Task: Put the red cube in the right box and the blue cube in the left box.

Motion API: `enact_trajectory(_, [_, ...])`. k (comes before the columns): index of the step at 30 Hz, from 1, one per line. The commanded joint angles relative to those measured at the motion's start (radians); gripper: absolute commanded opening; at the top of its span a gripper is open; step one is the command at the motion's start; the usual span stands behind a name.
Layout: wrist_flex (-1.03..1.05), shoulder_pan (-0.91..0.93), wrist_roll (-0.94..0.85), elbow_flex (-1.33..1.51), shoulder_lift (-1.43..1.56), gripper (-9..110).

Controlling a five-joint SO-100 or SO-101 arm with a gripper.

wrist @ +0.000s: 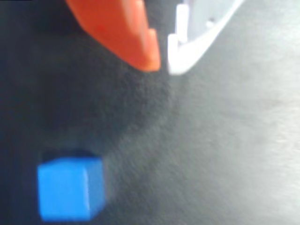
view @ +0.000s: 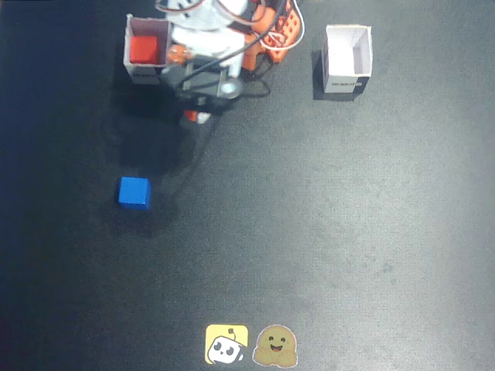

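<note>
The red cube (view: 144,49) lies inside the white box (view: 132,71) at the top left of the fixed view. The blue cube (view: 134,192) sits on the dark table at left centre, apart from everything; it also shows at the lower left of the wrist view (wrist: 70,189). My gripper (view: 196,117) hangs below the arm's body, between the left box and the blue cube. In the wrist view the gripper (wrist: 161,65) has its orange finger and white finger nearly touching and holds nothing, above and to the right of the blue cube.
A second white box (view: 347,60) stands empty at the top right of the fixed view. The arm's base with orange parts (view: 267,35) stands between the boxes. Two stickers (view: 251,345) lie at the table's bottom edge.
</note>
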Motion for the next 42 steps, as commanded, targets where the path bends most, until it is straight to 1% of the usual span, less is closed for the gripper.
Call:
enact_trajectory(1, [0.020,-0.018,0.041,0.014,0.074,0])
enact_trajectory(2, [0.038,-0.025,0.077,0.028,0.101,0])
enact_trajectory(5, [0.055,-0.046,0.101,0.081,0.186,0])
enact_trajectory(10, [0.040,-0.081,0.155,0.098,0.186,0])
enact_trajectory(14, [-0.006,-0.080,0.158,0.095,0.144,0])
enact_trajectory(16, [-0.055,-0.074,0.149,0.078,0.072,0])
enact_trajectory(23, [-0.252,-0.003,0.014,-0.054,-0.258,0])
enact_trajectory(32, [-0.374,0.144,-0.137,-0.278,-0.670,1])
enact_trajectory(38, [-0.428,0.173,-0.173,-0.331,-0.781,6])
enact_trajectory(42, [-0.454,0.173,-0.175,-0.344,-0.816,12])
